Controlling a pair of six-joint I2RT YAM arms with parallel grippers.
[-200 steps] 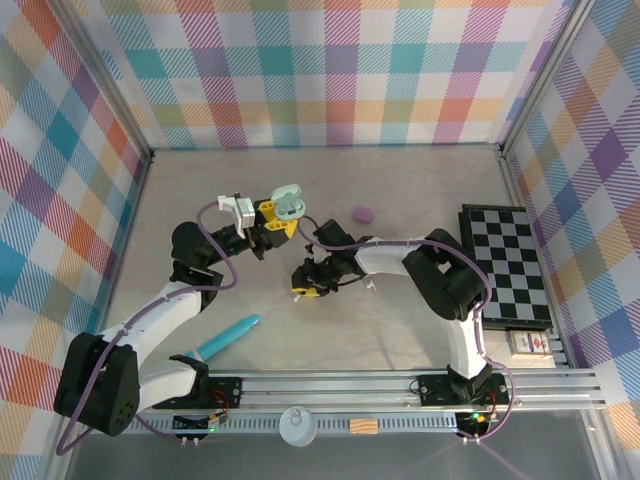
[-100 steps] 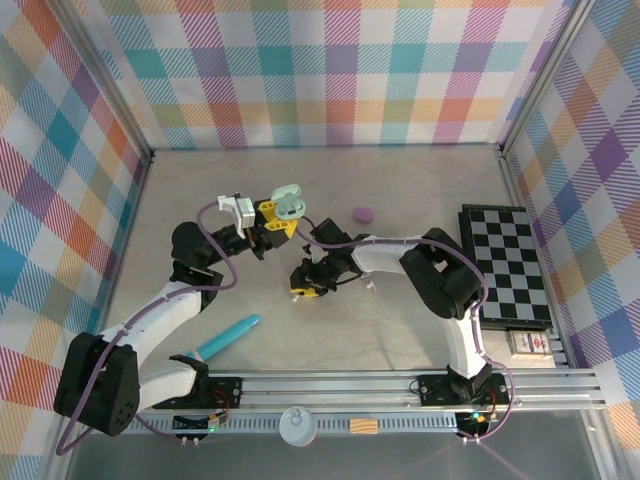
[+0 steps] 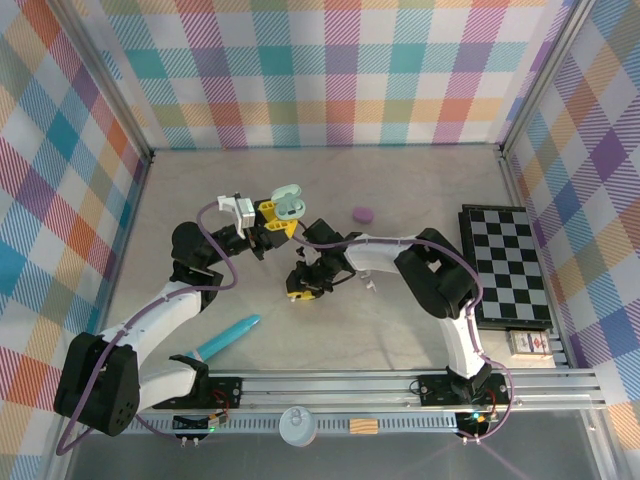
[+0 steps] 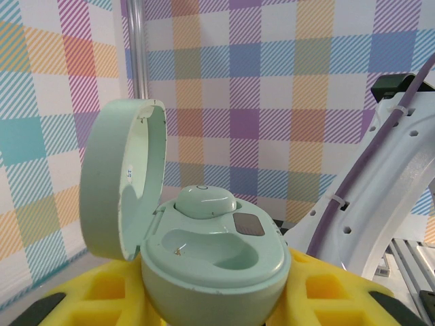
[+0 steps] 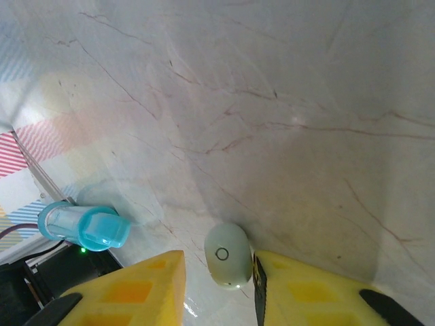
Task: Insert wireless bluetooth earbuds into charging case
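Faintly, a ring (image 5: 221,254) marks the mint earbud (image 5: 228,266).

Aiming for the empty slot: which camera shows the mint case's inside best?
Left wrist: mint case close up, lid open, one earbud seated, one slot empty. Top external shows it small, from above, in the left fingers.

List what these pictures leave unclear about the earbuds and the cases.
- Right wrist view: whether the right gripper pinches the green earbud or merely flanks it.
- Left wrist view: the underside of the open green case, hidden by the yellow fingers of the left gripper.
- Top view: the purple case, too small to tell what it holds.
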